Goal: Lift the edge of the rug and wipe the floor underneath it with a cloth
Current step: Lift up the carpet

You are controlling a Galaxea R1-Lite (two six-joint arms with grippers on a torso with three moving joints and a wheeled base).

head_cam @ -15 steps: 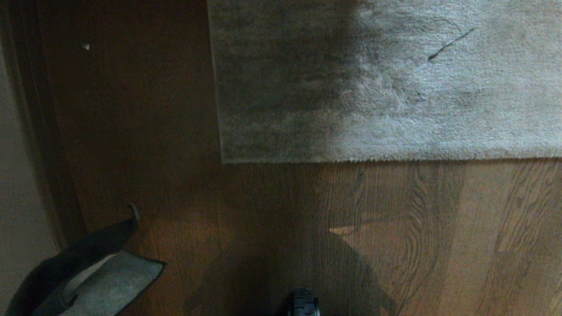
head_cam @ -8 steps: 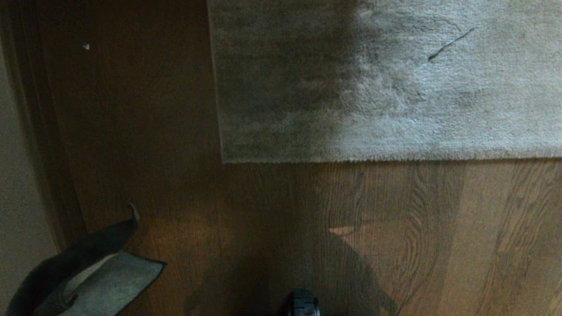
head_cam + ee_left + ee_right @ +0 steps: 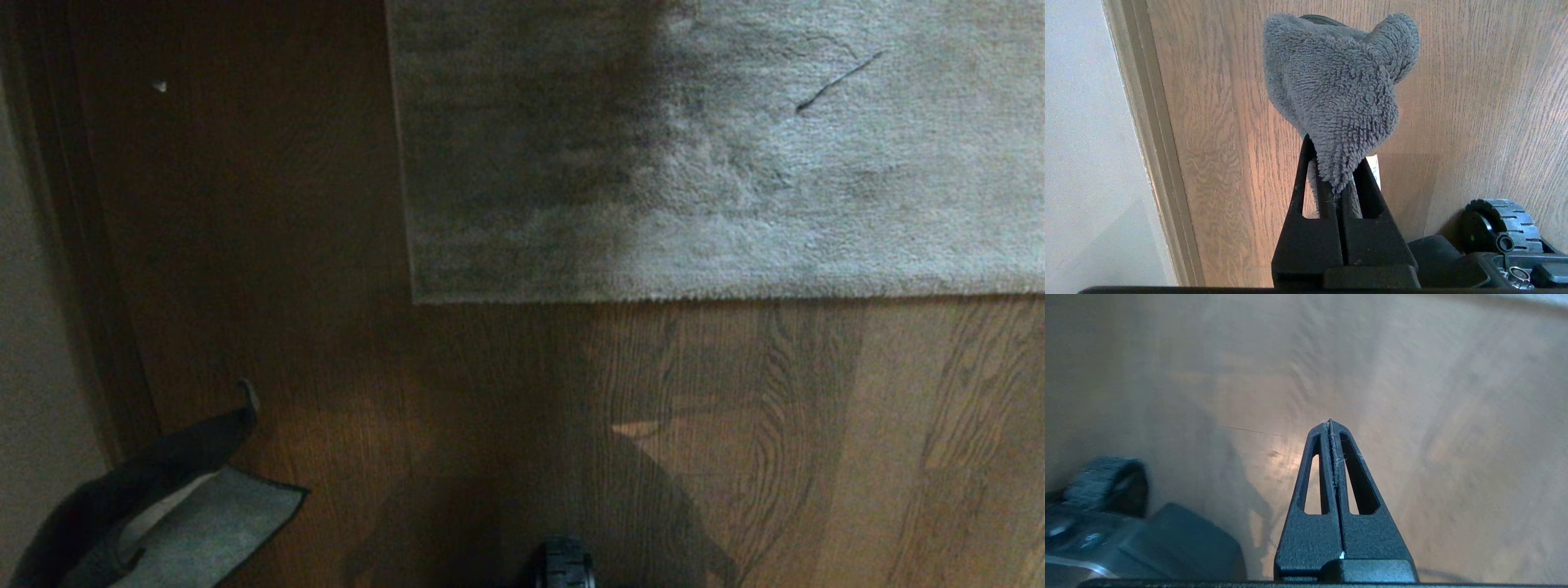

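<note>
The light-grey rug lies flat across the far part of the head view. Its near rug edge runs straight to a corner on the brown wood-grain floor. The grey cloth hangs at the lower left, apart from the rug. In the left wrist view my left gripper is shut on a fold of the cloth, whose white tag peeks out behind one finger. My right gripper is shut and holds nothing, with a few fibres stuck between its fingers, over bare floor.
A pale wall with a dark baseboard runs down the left side. A black wheel of my base shows at the bottom centre, also as the wheel beside the left gripper. A small white speck lies on the floor at far left.
</note>
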